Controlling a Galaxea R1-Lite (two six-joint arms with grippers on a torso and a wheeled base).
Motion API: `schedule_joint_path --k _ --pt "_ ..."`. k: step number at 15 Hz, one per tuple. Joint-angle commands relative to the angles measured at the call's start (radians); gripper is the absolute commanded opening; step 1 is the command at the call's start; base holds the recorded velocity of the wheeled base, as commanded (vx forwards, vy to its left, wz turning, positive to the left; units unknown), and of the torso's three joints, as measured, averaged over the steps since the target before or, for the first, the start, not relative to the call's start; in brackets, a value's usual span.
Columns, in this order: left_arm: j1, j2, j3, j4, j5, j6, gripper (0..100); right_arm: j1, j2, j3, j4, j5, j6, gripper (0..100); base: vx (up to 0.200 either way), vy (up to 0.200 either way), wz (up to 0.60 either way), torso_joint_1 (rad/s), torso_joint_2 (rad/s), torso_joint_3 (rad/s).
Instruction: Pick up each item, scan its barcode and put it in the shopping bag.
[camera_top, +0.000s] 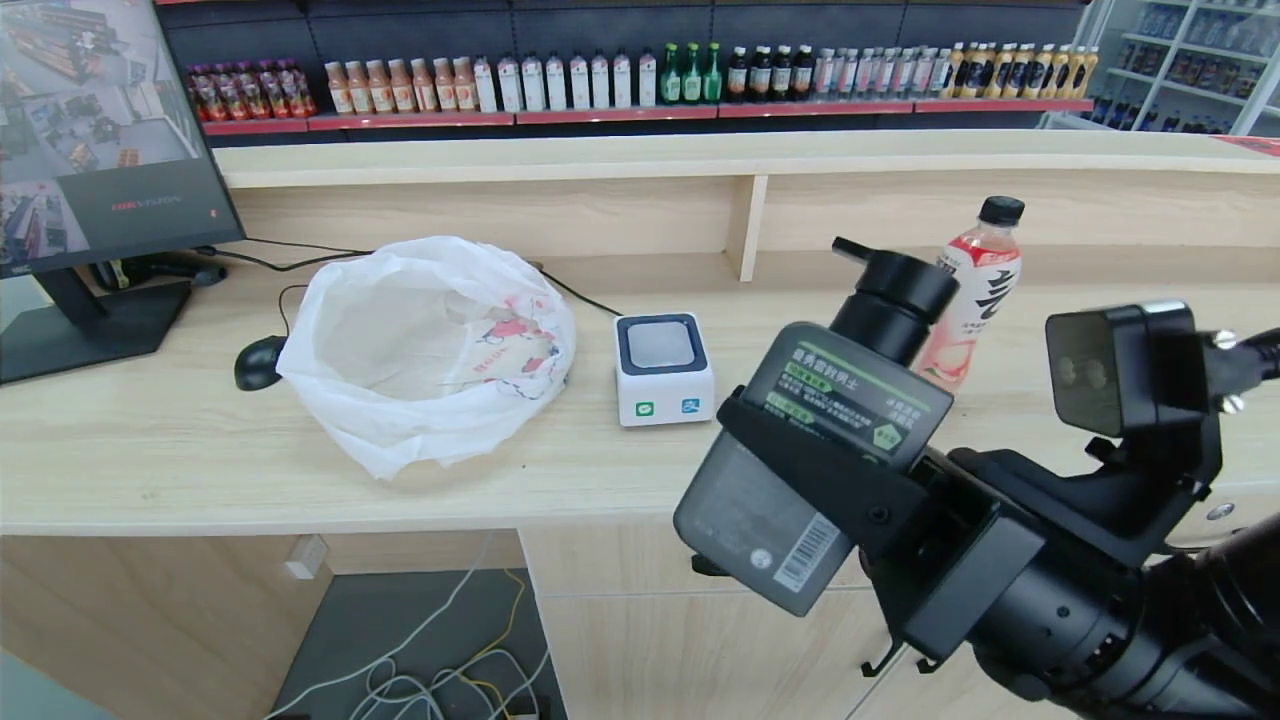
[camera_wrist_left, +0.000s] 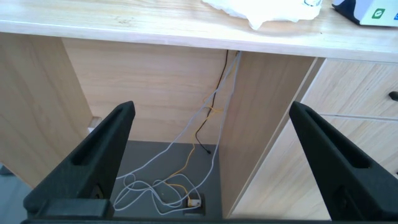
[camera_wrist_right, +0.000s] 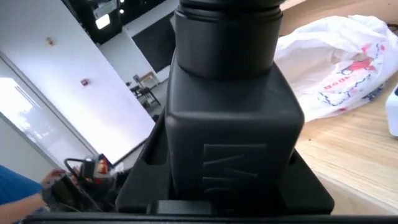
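Our right gripper (camera_top: 825, 462) clamps a boxy dark-grey plastic pump bottle (camera_top: 745, 515).
Our left gripper (camera_wrist_left: 208, 163) gapes wide and empty in front of the wooden counter (camera_wrist_left: 124, 25) edge.

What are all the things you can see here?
shopping bag: one, white, open on the counter
scanner: one, white with dark top, right of the bag
pump bottle: one, dark grey, in the right tool
drink bottle: one, pink, black cap, upright farther back
mouse: one, black, left of the bag
monitor: one, black, counter's left end
shelf bottles: many, mixed colours, back shelf
cables: several, white and yellow, floor under counter
left tool: one, black, open, just above counter height
right tool: one, black, shut on the pump bottle
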Motion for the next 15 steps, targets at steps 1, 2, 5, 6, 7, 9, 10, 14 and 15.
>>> schedule_joint_path --k 1,2,5,6,7,9,10,14,15 --pt "0.000 0.000 0.000 0.000 0.001 0.000 100 0.001 0.010 0.046 -0.002 0.000 -0.052 0 0.000 0.000 0.00 0.000 0.00 0.000" --pt "0.000 0.000 0.000 0.000 0.001 0.000 100 0.001 0.013 0.072 -0.002 -0.003 -0.098 0 0.000 0.000 0.00 0.000 0.00 0.000" --pt "0.000 0.000 0.000 0.000 0.001 0.000 100 -0.010 0.005 0.150 -0.002 -0.016 -0.235 0 0.000 0.000 0.00 0.000 0.00 0.000" --pt "0.000 0.000 0.000 0.000 0.001 0.000 100 -0.025 0.000 0.165 -0.002 -0.055 -0.289 0 0.000 0.000 0.00 0.000 0.00 0.000" --pt "0.000 0.000 0.000 0.000 0.001 0.000 100 -0.033 0.000 0.165 -0.002 -0.091 -0.313 0 0.000 0.000 0.00 0.000 0.00 0.000" --pt "0.000 0.000 0.000 0.000 0.001 0.001 100 -0.047 -0.004 0.167 -0.002 -0.147 -0.364 0 0.000 0.000 0.00 0.000 0.00 0.000" --pt "0.000 0.000 0.000 0.000 0.001 0.001 100 -0.048 -0.010 0.168 -0.002 -0.151 -0.390 0 0.000 0.000 0.00 0.000 0.00 0.000" --pt "0.000 0.000 0.000 0.000 0.001 0.001 100 -0.075 -0.055 0.221 -0.002 -0.224 -0.513 0 0.000 0.000 0.00 0.000 0.00 0.000" --pt "0.000 0.000 0.000 0.000 0.001 0.000 100 -0.096 -0.069 0.247 -0.002 -0.221 -0.531 0 0.000 0.000 0.00 0.000 0.00 0.000"
